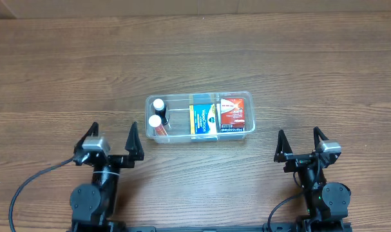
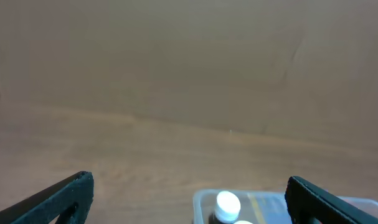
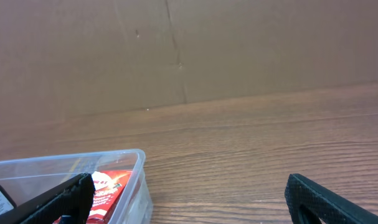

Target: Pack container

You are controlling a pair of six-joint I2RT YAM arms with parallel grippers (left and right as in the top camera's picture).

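Note:
The clear plastic container sits at the middle of the wooden table. It holds a small dark bottle and a small orange-red bottle with white caps at its left end, a blue and yellow box in the middle and a red box at its right end. The left gripper is open and empty, near the table's front, just left of the container. The right gripper is open and empty, to the front right of it. The left wrist view shows the container's left end and a bottle cap. The right wrist view shows its right corner and the red box.
The wooden table stretches far beyond the container on all sides. A plain brown wall stands behind the table's far edge. Black cables run from the arm bases at the front edge.

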